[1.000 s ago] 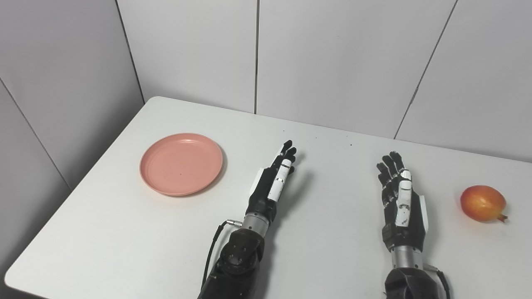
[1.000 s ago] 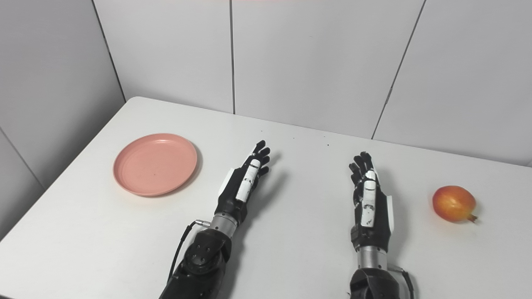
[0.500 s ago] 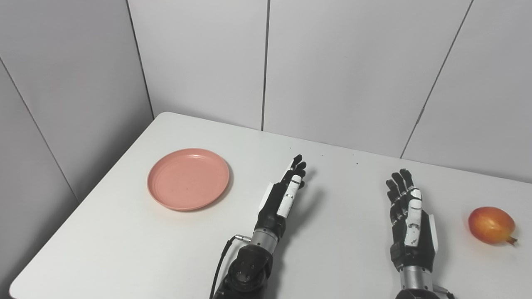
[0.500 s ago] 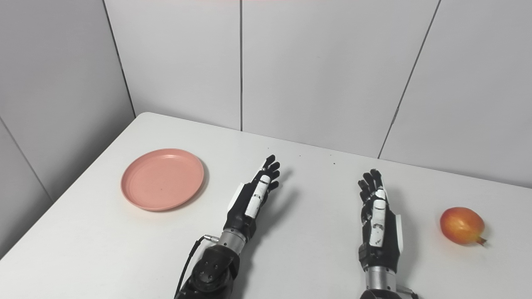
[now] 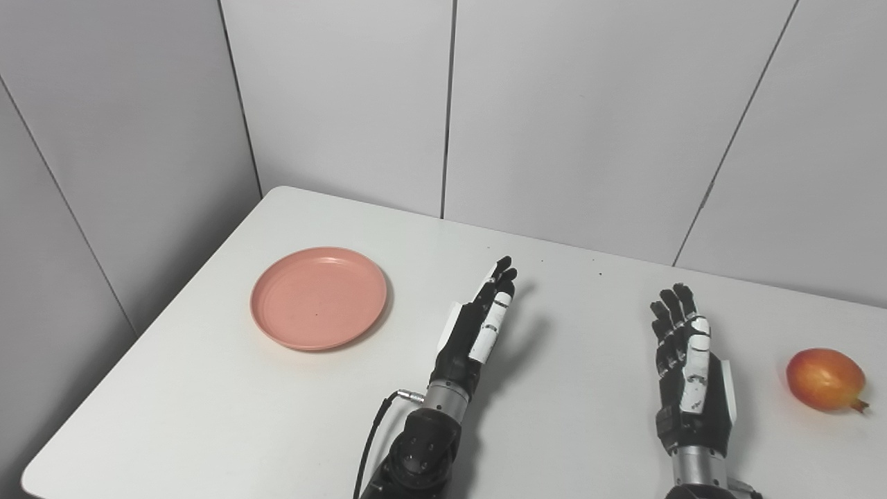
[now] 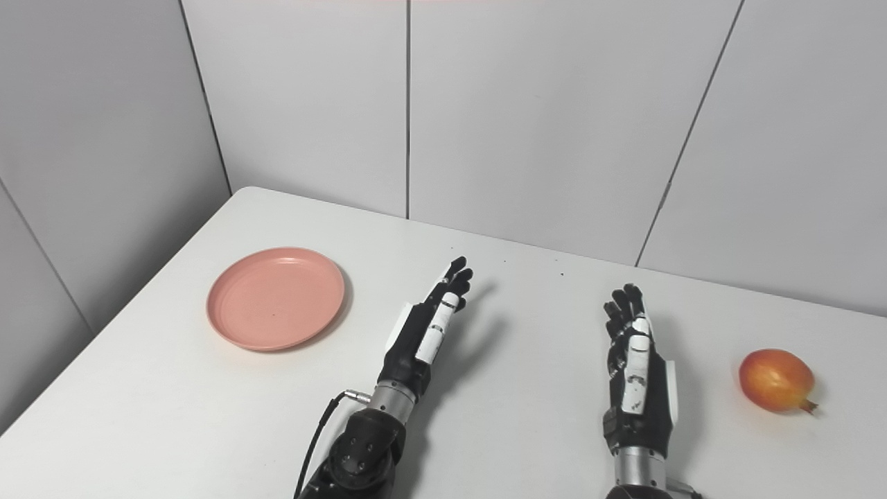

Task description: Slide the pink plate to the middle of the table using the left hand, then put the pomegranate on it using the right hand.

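Since a second ago the whole scene has slid down and a little to the right in both views, so the head cameras have tilted; the plate and the pomegranate lie where they lay on the table. The left hand (image 5: 477, 324) has changed slightly: its fingers now lie closer together and straighter, pointing toward 1 o'clock. It holds nothing and hovers over the table's middle, edge-on, with its shadow falling to its right.

The right hand (image 5: 687, 357) also holds nothing. Its fingers are stretched out and a little spread, pointing toward 12 o'clock, thumb side up.

The plate (image 5: 319, 297) lies flat at about 10 o'clock from the left hand, well apart from it, near the table's left edge. It is pink, round and bare inside.

The pomegranate (image 5: 825, 379) rests on the table (image 5: 208, 416) at 3 o'clock from the right hand, apart from it, near the picture's right edge. Its small crown points to the right.

Grey wall panels (image 5: 554, 104) stand behind the table at 12 o'clock.
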Controlling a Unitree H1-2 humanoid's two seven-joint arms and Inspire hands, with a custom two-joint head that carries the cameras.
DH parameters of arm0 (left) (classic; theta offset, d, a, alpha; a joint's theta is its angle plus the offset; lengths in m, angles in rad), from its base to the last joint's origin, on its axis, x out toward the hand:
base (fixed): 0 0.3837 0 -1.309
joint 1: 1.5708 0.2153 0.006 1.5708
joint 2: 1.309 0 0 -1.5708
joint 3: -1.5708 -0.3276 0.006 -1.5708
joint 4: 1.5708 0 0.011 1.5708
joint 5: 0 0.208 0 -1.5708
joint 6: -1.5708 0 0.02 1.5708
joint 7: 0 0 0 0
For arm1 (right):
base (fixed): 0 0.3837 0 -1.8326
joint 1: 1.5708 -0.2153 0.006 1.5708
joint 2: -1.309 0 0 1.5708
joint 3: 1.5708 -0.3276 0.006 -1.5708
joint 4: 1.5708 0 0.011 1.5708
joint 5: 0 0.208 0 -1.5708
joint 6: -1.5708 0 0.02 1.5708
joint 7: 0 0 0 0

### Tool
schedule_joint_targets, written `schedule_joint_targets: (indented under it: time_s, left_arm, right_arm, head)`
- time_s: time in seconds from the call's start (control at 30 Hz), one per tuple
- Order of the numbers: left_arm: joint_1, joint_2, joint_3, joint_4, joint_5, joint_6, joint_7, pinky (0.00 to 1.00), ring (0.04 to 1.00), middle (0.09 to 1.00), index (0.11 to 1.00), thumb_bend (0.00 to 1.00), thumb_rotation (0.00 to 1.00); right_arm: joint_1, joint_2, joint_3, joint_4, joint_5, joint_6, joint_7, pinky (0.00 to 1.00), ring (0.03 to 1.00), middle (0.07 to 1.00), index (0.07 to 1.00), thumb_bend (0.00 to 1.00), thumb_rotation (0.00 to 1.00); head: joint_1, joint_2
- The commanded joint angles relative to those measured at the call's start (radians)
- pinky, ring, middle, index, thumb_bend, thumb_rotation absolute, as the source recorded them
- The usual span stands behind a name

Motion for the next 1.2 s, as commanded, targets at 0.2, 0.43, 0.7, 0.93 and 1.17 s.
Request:
schedule_joint_targets:
  time_s: [0.2,0.43,0.7,0.93,1.17]
  left_arm:
    - [-0.024,0.029,0.031,-0.024,-0.014,-0.066,0.015,0.93,0.944,0.945,0.932,0.38,1.0]
    - [-0.044,0.068,0.029,-0.032,0.034,-0.104,0.041,0.93,0.949,0.949,0.933,0.38,1.0]
    - [-0.089,0.074,0.084,-0.063,0.018,-0.05,0.074,0.94,0.931,0.924,0.91,0.39,1.0]
    - [-0.11,0.097,0.147,-0.103,-0.016,-0.033,0.082,0.91,0.915,0.91,0.888,0.36,1.0]
    - [-0.126,0.135,0.201,-0.135,-0.036,-0.001,0.086,0.89,0.88,0.876,0.862,0.36,1.0]
  right_arm:
    - [0.064,-0.042,-0.021,0.088,-0.007,-0.041,0.02,1.0,0.943,0.935,0.934,0.49,0.98]
    - [0.059,-0.044,-0.017,0.094,-0.015,-0.042,0.019,1.0,0.941,0.935,0.935,0.49,0.99]
    - [0.056,-0.038,-0.02,0.102,-0.005,-0.052,0.021,1.0,0.94,0.934,0.937,0.48,0.98]
    - [0.059,-0.041,-0.021,0.103,-0.006,-0.055,0.02,1.0,0.939,0.933,0.934,0.49,0.97]
    - [0.056,-0.037,-0.028,0.108,-0.004,-0.057,0.012,1.0,0.925,0.919,0.919,0.48,0.95]
  head:
    - [0.007,-0.001]
    - [0.009,-0.003]
    - [0.01,-0.006]
    - [0.015,-0.004]
    - [0.02,-0.005]
